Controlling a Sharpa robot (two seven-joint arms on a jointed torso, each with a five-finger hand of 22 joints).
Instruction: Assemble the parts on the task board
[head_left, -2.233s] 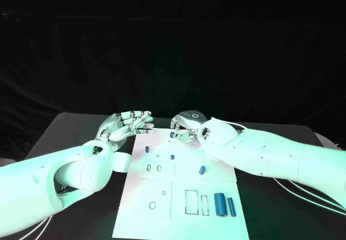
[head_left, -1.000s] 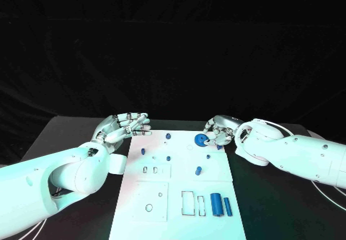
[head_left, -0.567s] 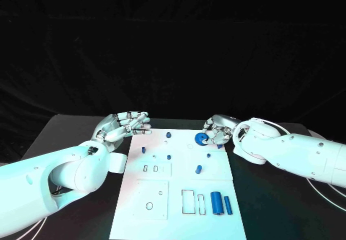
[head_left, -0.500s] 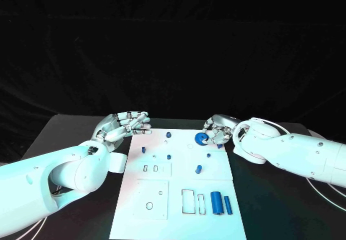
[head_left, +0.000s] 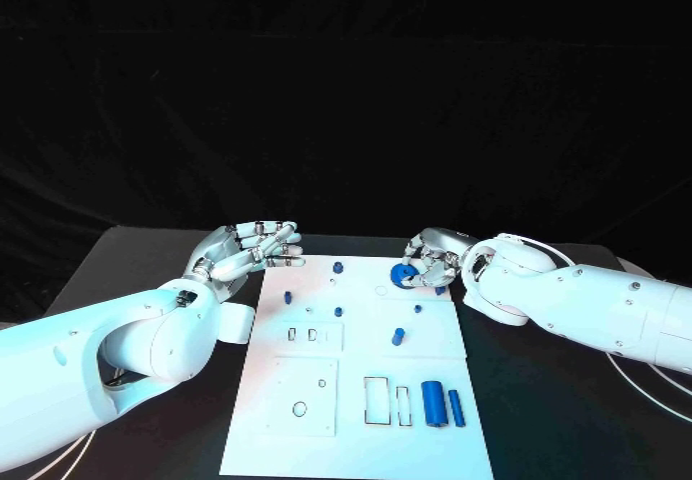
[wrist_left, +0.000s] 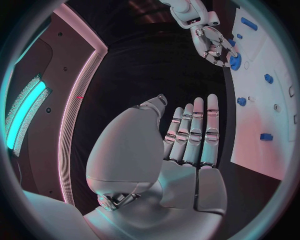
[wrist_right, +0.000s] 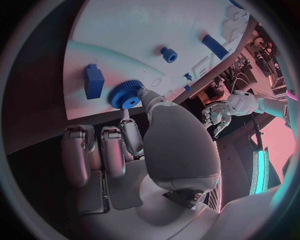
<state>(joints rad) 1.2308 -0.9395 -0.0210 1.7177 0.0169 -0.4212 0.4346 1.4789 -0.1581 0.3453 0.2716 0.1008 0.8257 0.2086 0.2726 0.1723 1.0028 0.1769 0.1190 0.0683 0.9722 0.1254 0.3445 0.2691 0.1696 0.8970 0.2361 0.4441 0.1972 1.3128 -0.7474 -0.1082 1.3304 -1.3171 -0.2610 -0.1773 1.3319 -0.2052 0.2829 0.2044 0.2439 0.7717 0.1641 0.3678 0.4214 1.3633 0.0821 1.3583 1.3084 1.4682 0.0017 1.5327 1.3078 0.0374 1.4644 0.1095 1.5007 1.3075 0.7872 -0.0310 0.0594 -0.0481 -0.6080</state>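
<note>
Both robot hands flank the task board (head_left: 361, 420), leaving its near half open overhead.

- Task board (head_left: 361, 400): white, smooth, matt, plastic-looking.
- Gear (wrist_right: 127, 94): blue, toothed rim, plastic look, faint sheen.
- Cylinders (head_left: 433, 402) near the board's front edge: blue, smooth, slightly glossy.
- Right hand (head_left: 434, 261) and left hand (head_left: 242, 250): silvery, metal-looking fingers (wrist_left: 197, 131), satin shine.
- Arm shells (head_left: 577, 300): white, glossy, hard plastic.
- Counter (head_left: 144, 260): black, matt.
- Backdrop (head_left: 346, 110): black, creased cloth.
</note>
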